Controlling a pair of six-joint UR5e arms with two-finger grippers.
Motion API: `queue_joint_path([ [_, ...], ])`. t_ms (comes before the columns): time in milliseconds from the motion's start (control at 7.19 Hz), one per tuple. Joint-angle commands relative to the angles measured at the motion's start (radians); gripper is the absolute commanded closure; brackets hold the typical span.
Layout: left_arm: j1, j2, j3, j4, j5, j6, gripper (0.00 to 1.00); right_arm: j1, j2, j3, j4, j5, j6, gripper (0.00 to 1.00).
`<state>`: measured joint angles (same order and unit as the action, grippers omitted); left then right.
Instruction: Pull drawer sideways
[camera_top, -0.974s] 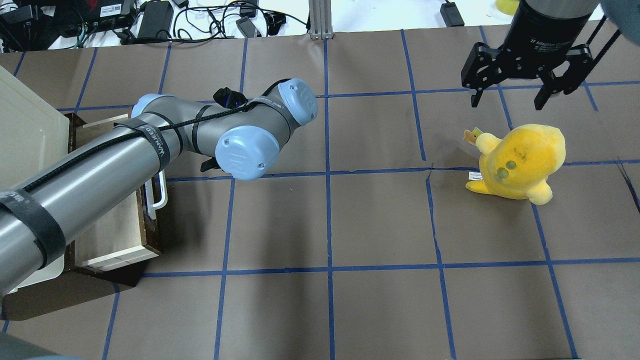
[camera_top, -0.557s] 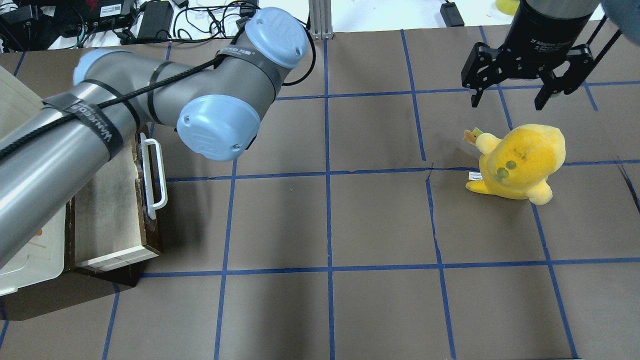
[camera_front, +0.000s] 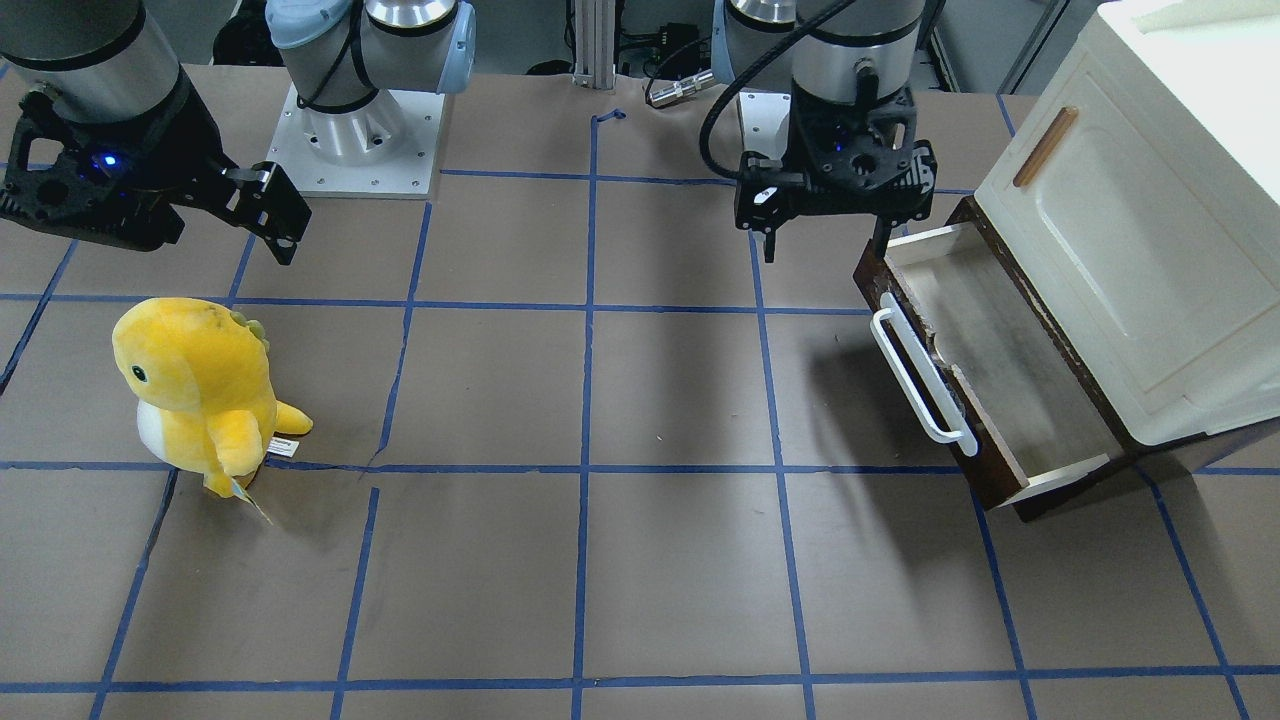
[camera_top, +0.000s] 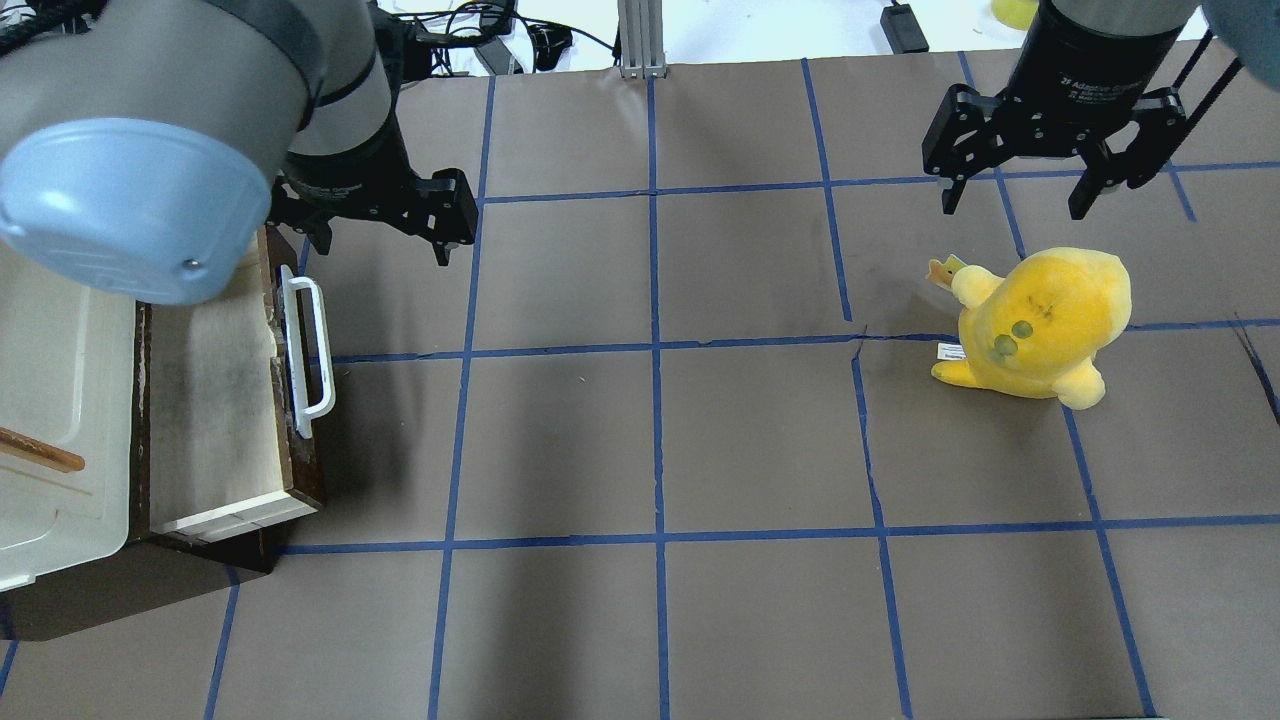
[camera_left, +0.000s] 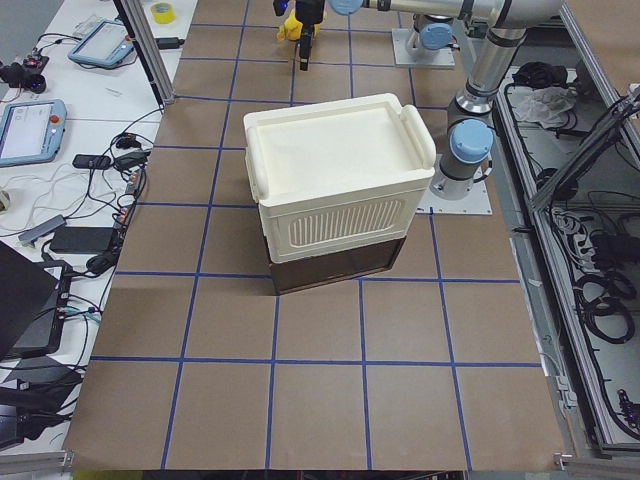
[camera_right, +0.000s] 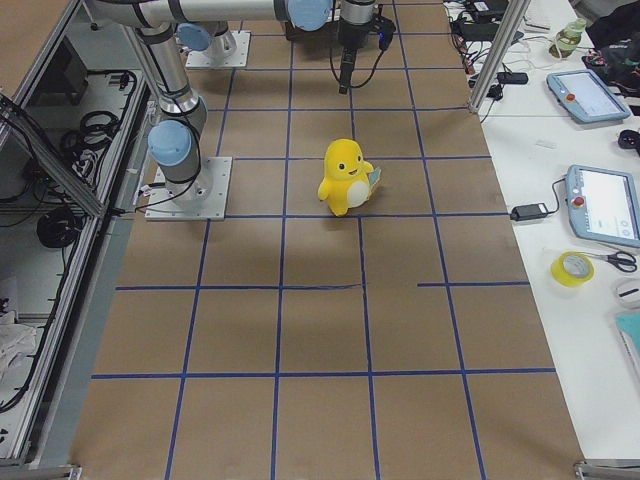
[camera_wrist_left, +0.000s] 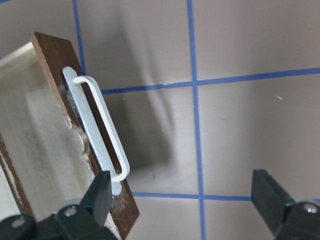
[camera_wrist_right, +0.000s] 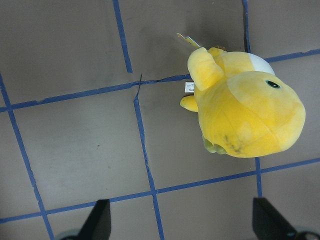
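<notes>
The drawer (camera_top: 210, 400) stands pulled out of the cabinet at the table's left. It has a dark brown front, a white bar handle (camera_top: 308, 345) and a greyish inside; it also shows in the front-facing view (camera_front: 1000, 370) and the left wrist view (camera_wrist_left: 45, 130). My left gripper (camera_top: 385, 235) is open and empty. It hangs over the table just past the far end of the handle (camera_front: 922, 368), apart from it. The left wrist view shows the handle (camera_wrist_left: 100, 130) ahead of my left finger (camera_wrist_left: 102, 192). My right gripper (camera_top: 1013, 200) is open and empty at the far right.
A cream cabinet (camera_top: 50, 400) with a panelled door sits above the drawer at the left edge. A yellow plush toy (camera_top: 1040, 325) stands on the brown paper just below my right gripper. Cables and power bricks (camera_top: 310, 40) lie beyond the far edge.
My left arm has lifted and swung back from over the drawer toward the far side, baring the open gripper and the whole handle. The drawer, the plush and my right arm have not moved.
</notes>
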<state>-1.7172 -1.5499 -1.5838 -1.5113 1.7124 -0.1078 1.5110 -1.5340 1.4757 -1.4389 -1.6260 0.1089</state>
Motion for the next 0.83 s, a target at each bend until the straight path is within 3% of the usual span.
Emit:
queue_joint_path([
  [0, 0.097, 0.057, 0.001, -0.046, -0.097, 0.074, 0.0, 0.0, 0.0, 0.0, 0.0, 0.0, 0.0, 0.0],
  [417, 0.1, 0.076, -0.002, -0.047, -0.181, 0.094, 0.0, -0.002, 0.0, 0.0, 0.0, 0.0, 0.0, 0.0],
  [696, 0.097, 0.082, 0.002, -0.078, -0.172, 0.158, 0.0, 0.0, 0.0, 0.0, 0.0, 0.0, 0.0, 0.0],
])
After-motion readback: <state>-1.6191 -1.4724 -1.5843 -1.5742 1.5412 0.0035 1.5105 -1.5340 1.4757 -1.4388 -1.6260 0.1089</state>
